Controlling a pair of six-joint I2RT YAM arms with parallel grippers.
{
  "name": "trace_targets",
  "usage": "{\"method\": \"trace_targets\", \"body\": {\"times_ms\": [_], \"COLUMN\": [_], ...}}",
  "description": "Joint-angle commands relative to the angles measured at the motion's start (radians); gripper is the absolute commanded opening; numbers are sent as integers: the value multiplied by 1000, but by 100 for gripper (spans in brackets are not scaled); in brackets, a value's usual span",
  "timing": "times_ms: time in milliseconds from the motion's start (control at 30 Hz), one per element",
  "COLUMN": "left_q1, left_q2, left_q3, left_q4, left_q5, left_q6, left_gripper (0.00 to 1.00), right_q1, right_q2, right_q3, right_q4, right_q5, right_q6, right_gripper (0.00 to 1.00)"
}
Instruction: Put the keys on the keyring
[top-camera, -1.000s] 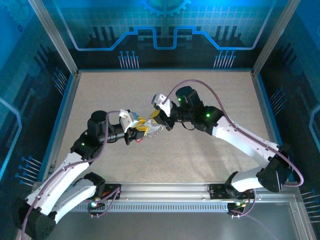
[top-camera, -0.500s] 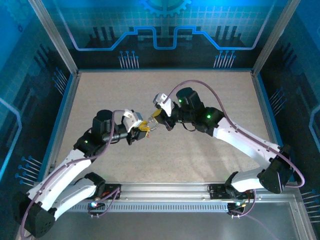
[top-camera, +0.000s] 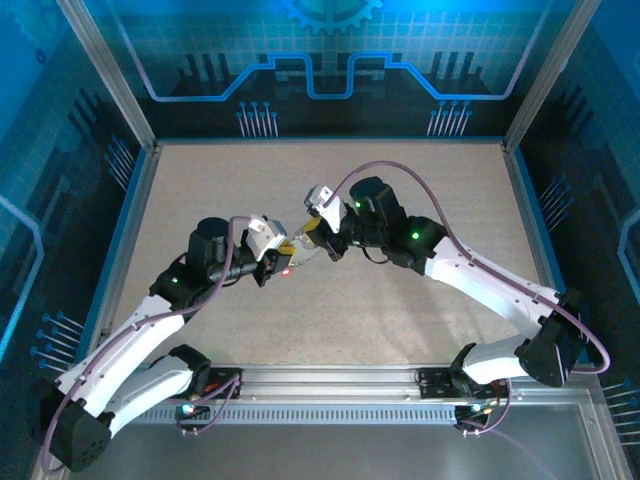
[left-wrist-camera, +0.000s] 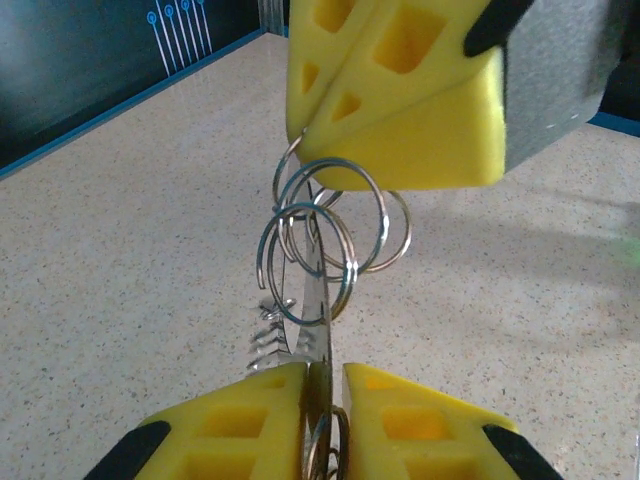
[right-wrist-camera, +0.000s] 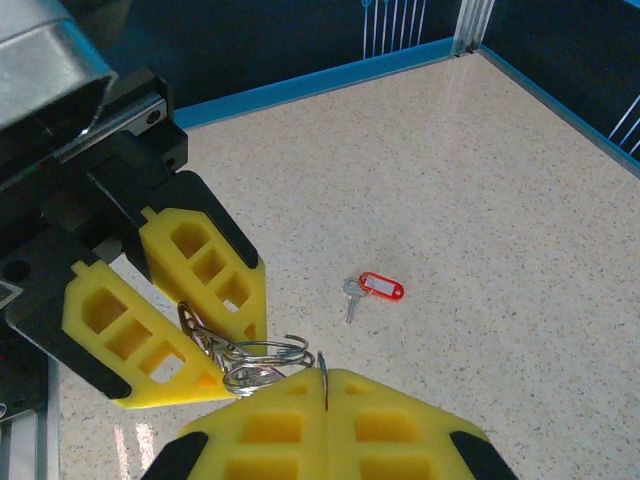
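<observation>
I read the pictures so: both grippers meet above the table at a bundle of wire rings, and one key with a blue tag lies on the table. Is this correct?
Not quite: the tag is red, not blue. The right wrist view shows the key with its red tag lying on the table. The rest is right.

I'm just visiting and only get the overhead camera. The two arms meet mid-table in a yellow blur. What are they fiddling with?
Observer: The left wrist camera shows a bunch of thin silvery wire rings pinched in the shut right gripper.
Operator: And the other claw?
Observer: A small silver toothed key pokes out of the left gripper, its tip among those rings.
Operator: Any spare keys?
Observer: The right wrist camera shows a small key with a red oblong tag lying flat on the speckled table, apart from both grippers.
</observation>
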Motion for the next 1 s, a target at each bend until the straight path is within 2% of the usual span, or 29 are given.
{"method": "trace_targets", "body": {"times_ms": [0,67,167,267,700,833,967], "left_q1": [-8,-7,-7,-8,-8,-7,-8], "left_q2": [-17,-15,-6,4,20,17,14], "left_q3": [35,36,36,53,88,90,99], "left_q4": [-7,-6,14,7,-44,-48,-62], "left_q5": [11,20,28,23,47,64,71], "left_q6": [16,6,-15,-33,-14,-3,8], "left_gripper": [17,19,29,31,4,0,0], "right_q1": [18,21,28,34,44,44,44], "right_q2": [-20,-17,-15,-15,-26,-23,-25], "right_q3": [-5,-4,-2,-7,-16,-14,-15], "right_q4": [35,36,26,31,31,25,33], "right_q5": [14,14,22,34,44,36,35], "right_q6": [7,7,1,-2,-11,-12,-2], "right_gripper": [0,0,0,0,0,0,0]}}
